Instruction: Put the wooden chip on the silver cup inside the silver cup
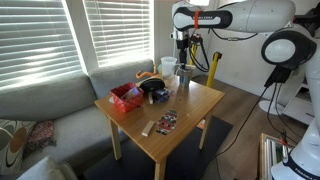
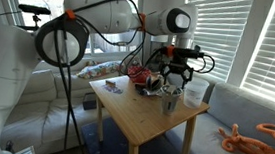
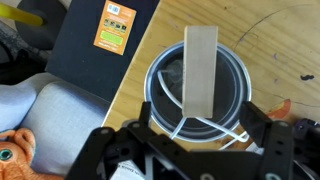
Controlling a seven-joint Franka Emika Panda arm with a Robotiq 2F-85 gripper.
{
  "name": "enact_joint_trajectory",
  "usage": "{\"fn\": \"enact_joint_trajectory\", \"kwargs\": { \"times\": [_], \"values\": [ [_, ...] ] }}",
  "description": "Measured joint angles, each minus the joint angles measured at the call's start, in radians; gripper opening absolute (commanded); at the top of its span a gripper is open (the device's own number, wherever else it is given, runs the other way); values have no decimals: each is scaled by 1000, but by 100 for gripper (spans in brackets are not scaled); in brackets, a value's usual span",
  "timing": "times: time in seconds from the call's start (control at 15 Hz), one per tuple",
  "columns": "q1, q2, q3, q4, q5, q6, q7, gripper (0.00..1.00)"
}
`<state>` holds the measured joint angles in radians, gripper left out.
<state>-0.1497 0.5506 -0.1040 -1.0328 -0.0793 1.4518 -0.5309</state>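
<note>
In the wrist view I look straight down on the silver cup point(image 3: 235, 75). The pale wooden chip point(image 3: 201, 70) stands in it and sticks up past the rim, and a thin white wire loop shows inside the cup. My gripper point(image 3: 198, 128) is open, with one black finger on each side of the cup and above it. It touches neither the cup nor the chip. In both exterior views the gripper point(image 1: 183, 55) point(image 2: 174, 78) hangs directly over the silver cup point(image 1: 183, 80) point(image 2: 170, 103), which stands near the edge of the wooden table point(image 1: 175, 125).
A taller white container point(image 1: 168, 68) stands right beside the cup. A red box point(image 1: 126, 97), a black object point(image 1: 155, 90) and small cards point(image 1: 166, 122) lie on the table. A sofa point(image 1: 50, 105) and an orange octopus toy point(image 2: 257, 141) are near it.
</note>
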Motion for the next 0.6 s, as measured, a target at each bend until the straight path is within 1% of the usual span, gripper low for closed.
{"fn": "enact_joint_trajectory", "kwargs": {
  "times": [0.2,0.27,0.33,0.4,0.53,0.6],
  "values": [
    [3,26,-1,42,-4,-26,7,74],
    [4,32,-2,53,-5,-36,10,74],
    [4,38,-2,65,-6,-46,11,67],
    [5,44,-3,75,-7,-55,13,66],
    [6,55,-4,91,-8,-61,14,56],
    [6,60,-4,99,-8,-63,14,53]
  ]
}}
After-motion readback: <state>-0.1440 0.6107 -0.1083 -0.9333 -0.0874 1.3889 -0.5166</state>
